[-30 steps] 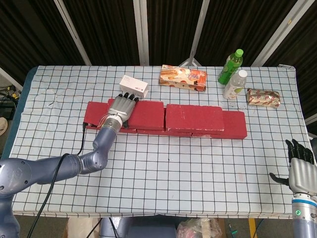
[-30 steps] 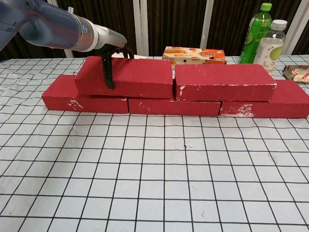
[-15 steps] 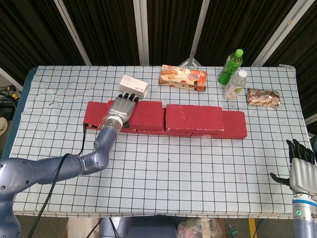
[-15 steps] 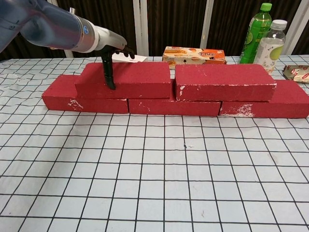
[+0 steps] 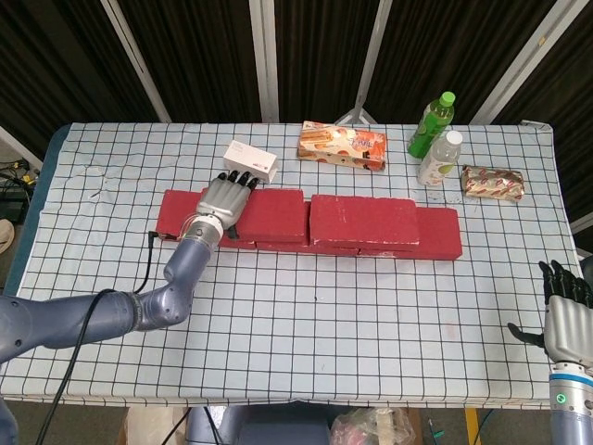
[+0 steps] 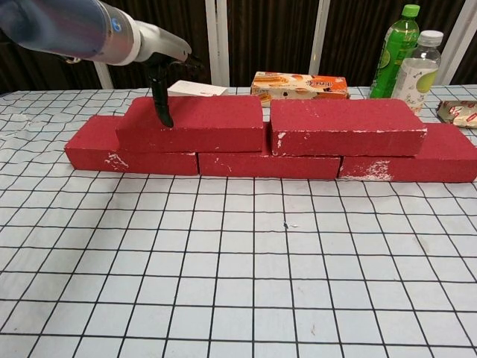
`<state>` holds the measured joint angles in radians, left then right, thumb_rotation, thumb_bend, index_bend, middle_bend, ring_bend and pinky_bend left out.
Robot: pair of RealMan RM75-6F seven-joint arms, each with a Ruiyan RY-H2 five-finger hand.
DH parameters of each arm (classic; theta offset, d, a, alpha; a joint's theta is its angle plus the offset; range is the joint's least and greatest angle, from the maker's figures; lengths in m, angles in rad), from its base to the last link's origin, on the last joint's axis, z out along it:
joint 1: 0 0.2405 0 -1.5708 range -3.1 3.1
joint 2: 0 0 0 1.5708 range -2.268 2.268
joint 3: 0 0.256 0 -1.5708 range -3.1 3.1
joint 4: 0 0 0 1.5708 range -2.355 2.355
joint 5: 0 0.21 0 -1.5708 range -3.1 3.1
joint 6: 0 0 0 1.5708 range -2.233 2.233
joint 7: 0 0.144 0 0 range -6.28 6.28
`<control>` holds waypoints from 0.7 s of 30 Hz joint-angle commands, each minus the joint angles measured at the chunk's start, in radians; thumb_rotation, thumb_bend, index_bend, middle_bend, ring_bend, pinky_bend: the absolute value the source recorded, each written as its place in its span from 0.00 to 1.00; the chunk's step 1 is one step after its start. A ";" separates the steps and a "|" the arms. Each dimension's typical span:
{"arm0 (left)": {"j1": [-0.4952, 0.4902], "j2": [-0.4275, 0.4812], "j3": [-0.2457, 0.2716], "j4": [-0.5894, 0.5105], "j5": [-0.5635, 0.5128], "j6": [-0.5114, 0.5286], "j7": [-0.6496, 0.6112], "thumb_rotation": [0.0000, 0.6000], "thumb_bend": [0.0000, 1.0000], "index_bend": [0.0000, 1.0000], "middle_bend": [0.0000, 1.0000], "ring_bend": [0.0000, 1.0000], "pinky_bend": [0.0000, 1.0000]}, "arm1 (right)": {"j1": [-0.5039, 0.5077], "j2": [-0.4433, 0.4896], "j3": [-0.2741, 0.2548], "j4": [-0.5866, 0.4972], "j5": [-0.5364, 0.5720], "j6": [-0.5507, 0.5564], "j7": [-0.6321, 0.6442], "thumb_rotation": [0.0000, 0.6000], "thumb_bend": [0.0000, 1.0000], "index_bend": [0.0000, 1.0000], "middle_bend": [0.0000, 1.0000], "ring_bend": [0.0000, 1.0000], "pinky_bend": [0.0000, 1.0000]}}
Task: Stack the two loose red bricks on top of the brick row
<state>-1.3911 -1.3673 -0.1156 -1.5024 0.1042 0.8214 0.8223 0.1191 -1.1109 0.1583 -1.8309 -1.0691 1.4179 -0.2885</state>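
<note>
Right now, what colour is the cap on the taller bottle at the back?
Green, on the green bottle; clearest in the chest view.

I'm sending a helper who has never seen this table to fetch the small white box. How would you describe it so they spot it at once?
Start at the row of red bricks across the middle of the checkered table. Look just behind its left end, past the left hand over the upper left brick. The small white box lies there, plain and pale, unlike the printed snack box to its right.

Left arm is reaching forward across the table, left hand [image 5: 223,198] lying palm-down with fingers extended and apart, thumb [image 6: 159,104] pointing downward. Right hand [image 5: 567,315] is waiting near the table's right corner, fingers pointing forward, holding nothing.
</note>
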 commanded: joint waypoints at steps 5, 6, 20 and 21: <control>0.232 0.283 0.063 -0.289 0.265 0.116 -0.186 1.00 0.00 0.08 0.12 0.01 0.13 | -0.001 0.004 -0.001 -0.001 -0.005 -0.005 0.009 1.00 0.15 0.05 0.00 0.00 0.00; 0.246 0.291 0.068 -0.292 0.282 0.116 -0.198 1.00 0.00 0.09 0.13 0.02 0.14 | -0.001 0.004 -0.002 -0.002 -0.006 -0.005 0.009 1.00 0.15 0.05 0.00 0.00 0.00; 0.367 0.266 0.100 -0.153 0.425 0.037 -0.323 1.00 0.00 0.18 0.23 0.08 0.19 | 0.002 -0.005 -0.006 -0.009 -0.015 -0.002 -0.004 1.00 0.15 0.05 0.00 0.00 0.00; 0.367 0.261 0.099 -0.146 0.428 0.035 -0.324 1.00 0.00 0.19 0.23 0.08 0.19 | 0.002 -0.005 -0.006 -0.009 -0.015 -0.001 -0.004 1.00 0.15 0.05 0.00 0.00 0.00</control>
<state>-1.0273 -1.0975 -0.0142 -1.6576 0.5259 0.8615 0.5034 0.1215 -1.1159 0.1522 -1.8401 -1.0840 1.4164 -0.2925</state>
